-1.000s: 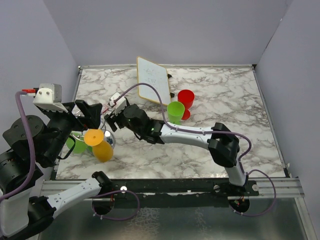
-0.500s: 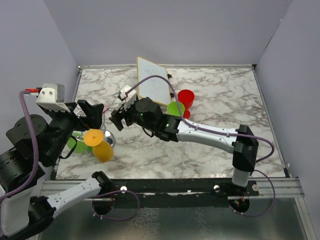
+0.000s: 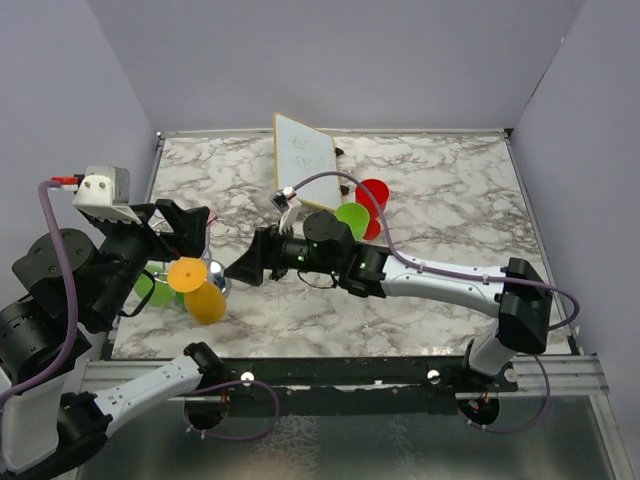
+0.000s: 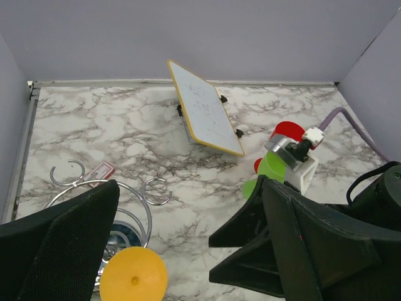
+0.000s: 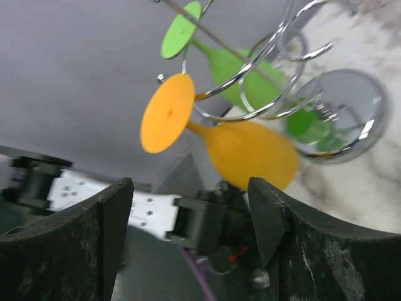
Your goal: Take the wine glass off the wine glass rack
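The chrome wine glass rack [image 3: 216, 277] stands at the table's near left; its domed base [image 5: 341, 116] and wire arms [image 5: 250, 81] fill the right wrist view. An orange wine glass [image 3: 203, 295] hangs from a wire arm, foot disc [image 5: 166, 113] toward me and bowl [image 5: 250, 153] below. A green wine glass [image 5: 241, 69] hangs behind it and also shows in the top view [image 3: 155, 290]. My right gripper [image 3: 243, 270] is open and empty, pointing left at the rack, just right of the orange glass. My left gripper [image 3: 185, 232] is open and empty above the rack.
A white tilted board [image 3: 305, 160] stands at the back centre. A red cup [image 3: 373, 193] and a green cup [image 3: 351, 220] sit right of it, behind my right arm. A small red-and-white tag [image 4: 100, 169] lies near the rack. Walls close the left and back sides.
My right gripper has moved up and toward the near edge and turned to point left at the rack, its arm stretching out. The left arm and the glasses have stayed in place.
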You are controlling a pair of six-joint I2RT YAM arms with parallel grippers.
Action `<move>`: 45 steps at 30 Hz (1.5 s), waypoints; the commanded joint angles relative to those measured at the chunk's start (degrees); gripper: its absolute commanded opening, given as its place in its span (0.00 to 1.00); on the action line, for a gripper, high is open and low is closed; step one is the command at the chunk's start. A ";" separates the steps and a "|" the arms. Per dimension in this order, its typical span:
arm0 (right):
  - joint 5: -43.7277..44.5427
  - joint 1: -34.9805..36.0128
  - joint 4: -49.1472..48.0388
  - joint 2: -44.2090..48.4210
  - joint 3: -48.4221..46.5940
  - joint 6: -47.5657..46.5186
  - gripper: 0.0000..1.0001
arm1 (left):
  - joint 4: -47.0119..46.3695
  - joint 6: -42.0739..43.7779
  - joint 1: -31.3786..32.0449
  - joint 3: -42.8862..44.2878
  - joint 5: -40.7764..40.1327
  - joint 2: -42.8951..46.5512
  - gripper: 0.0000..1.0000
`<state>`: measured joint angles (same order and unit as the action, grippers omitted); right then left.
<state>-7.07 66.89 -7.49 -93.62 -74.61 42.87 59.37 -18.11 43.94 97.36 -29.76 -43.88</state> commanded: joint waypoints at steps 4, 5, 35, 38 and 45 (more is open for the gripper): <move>-12.98 -0.14 -18.89 -5.18 1.17 28.34 0.70 | -1.41 -0.56 -0.09 -0.62 1.87 1.21 0.99; -13.65 -0.12 -19.57 -6.24 0.48 29.66 0.69 | -1.44 -0.65 -0.09 -0.53 1.96 1.38 0.99; -10.60 -0.08 -19.35 -18.41 -9.30 35.72 0.35 | -2.02 -2.19 -0.09 -0.43 4.29 1.29 0.99; -10.59 -0.05 -19.26 -18.93 -9.61 35.72 0.32 | -2.07 -2.11 -0.09 -0.33 4.31 1.22 0.99; -10.57 -0.08 -19.17 -18.93 -10.01 35.61 0.22 | -2.06 -2.02 -0.09 -0.15 4.25 1.09 0.99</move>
<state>-18.74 66.89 -26.59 -111.55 -82.43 78.41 58.39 -19.88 43.94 96.92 -26.39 -42.70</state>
